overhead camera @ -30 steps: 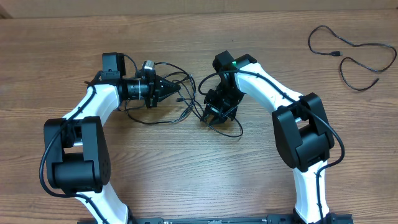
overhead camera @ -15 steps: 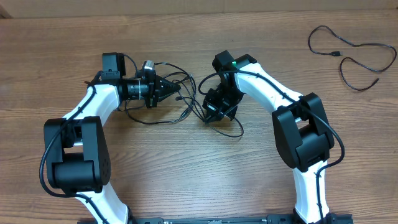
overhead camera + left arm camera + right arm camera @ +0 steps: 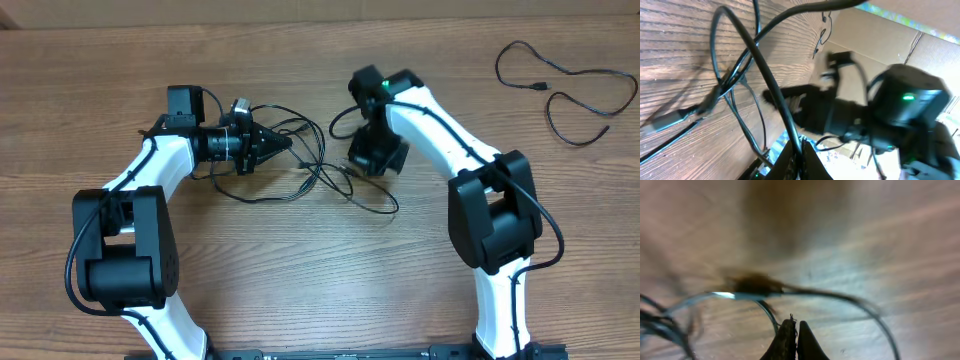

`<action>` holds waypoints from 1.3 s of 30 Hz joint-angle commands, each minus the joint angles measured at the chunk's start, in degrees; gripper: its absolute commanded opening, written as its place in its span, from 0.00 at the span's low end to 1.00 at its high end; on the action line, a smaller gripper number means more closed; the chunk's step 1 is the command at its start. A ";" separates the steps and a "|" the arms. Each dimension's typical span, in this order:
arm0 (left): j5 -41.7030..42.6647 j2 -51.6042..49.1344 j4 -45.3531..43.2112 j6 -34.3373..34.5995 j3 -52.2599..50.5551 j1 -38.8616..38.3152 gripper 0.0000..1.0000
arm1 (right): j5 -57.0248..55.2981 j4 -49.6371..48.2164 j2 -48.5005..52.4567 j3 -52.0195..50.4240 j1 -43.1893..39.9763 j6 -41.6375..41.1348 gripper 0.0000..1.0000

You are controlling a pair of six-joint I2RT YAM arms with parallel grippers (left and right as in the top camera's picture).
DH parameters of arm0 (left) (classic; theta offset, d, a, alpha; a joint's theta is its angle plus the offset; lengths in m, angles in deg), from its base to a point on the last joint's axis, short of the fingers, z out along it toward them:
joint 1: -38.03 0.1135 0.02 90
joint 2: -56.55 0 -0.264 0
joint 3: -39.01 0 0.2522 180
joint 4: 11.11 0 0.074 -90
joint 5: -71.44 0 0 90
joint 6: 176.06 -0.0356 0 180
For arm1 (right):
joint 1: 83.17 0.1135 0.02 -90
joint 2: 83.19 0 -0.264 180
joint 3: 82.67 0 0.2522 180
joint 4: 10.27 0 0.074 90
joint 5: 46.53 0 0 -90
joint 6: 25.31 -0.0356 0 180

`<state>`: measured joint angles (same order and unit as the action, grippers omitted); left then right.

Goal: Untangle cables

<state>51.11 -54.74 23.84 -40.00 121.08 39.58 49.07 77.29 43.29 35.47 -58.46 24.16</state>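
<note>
A tangle of thin black cables [image 3: 312, 168] lies on the wooden table between my two grippers. My left gripper [image 3: 285, 145] is shut on one cable of the tangle; in the left wrist view the cable [image 3: 765, 75] runs straight into the closed jaws [image 3: 801, 152]. My right gripper [image 3: 356, 170] is at the tangle's right side. In the right wrist view its jaws [image 3: 794, 327] are shut, and a thin cable [image 3: 771, 314] runs down behind the left finger, with a wide loop [image 3: 850, 300] on the blurred table beyond.
A separate thin black cable [image 3: 565, 85] lies in loose loops at the table's far right corner, apart from both arms. A cardboard box [image 3: 875, 35] shows behind the right arm in the left wrist view.
My right gripper has moved up and to the right, and the cables on that side have been drawn out rightward with it. My left gripper has stayed in place, still shut on its cable.
</note>
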 commanded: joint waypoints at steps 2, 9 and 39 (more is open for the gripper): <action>0.66 -0.46 -0.20 -2.38 0.92 0.33 0.04 | -8.59 -0.35 -2.51 5.68 -0.11 3.10 0.04; 0.68 -0.46 -0.04 -2.38 0.92 0.33 0.04 | 2.12 3.61 -2.49 5.29 0.17 3.10 0.30; 0.44 -0.46 0.00 -4.13 0.92 0.33 0.04 | -8.33 2.71 -6.95 1.51 -0.13 1.46 0.04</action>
<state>51.11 -54.91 24.16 -42.16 121.06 39.25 53.60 79.52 41.30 32.74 -58.11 22.45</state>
